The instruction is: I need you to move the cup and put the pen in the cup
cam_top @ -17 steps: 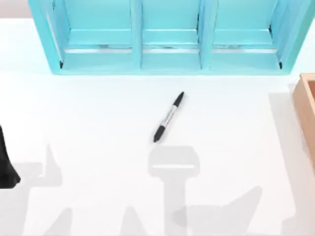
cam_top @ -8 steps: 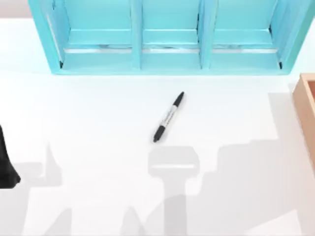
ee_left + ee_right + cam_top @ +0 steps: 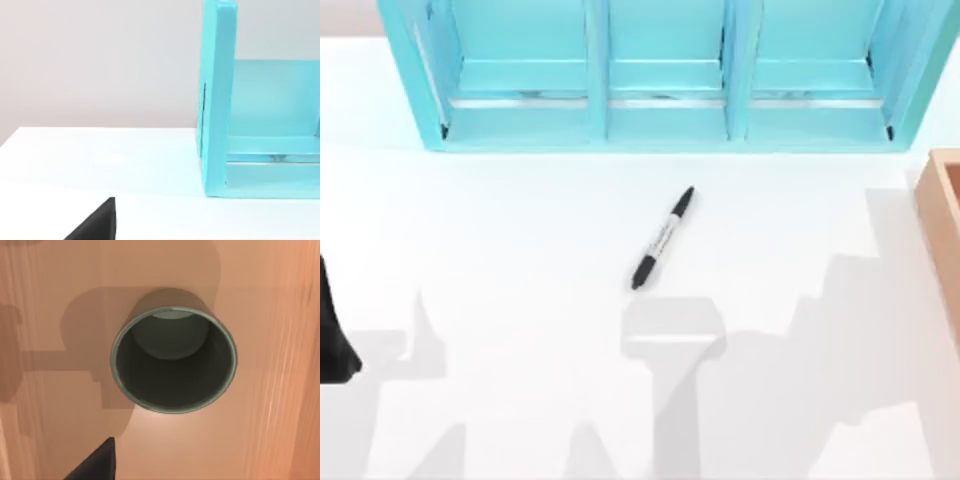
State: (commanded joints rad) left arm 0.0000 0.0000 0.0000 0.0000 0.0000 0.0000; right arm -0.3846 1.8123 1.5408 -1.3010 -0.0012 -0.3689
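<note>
The pen (image 3: 662, 238) lies flat on the white table (image 3: 520, 250) near the middle, slanted, with black ends and a silver-grey barrel. The cup (image 3: 173, 360) is dark olive-grey and stands upright and empty on a light wooden surface (image 3: 260, 440). The right wrist view looks straight down into it from above. A dark part of my right gripper (image 3: 96, 463) shows at that view's edge, apart from the cup. My left arm (image 3: 332, 340) is parked at the table's left edge, far from the pen, and a dark part of its gripper (image 3: 96, 223) shows in the left wrist view.
A teal shelf unit (image 3: 660, 80) with three compartments runs along the back of the table; its side wall (image 3: 217, 100) stands close ahead of the left wrist. A wooden box (image 3: 942, 215) sits at the right edge. Arm shadows fall across the front of the table.
The shadow on the table's lower right has grown and shifted toward the right and back. The pen and the left arm have not moved.
</note>
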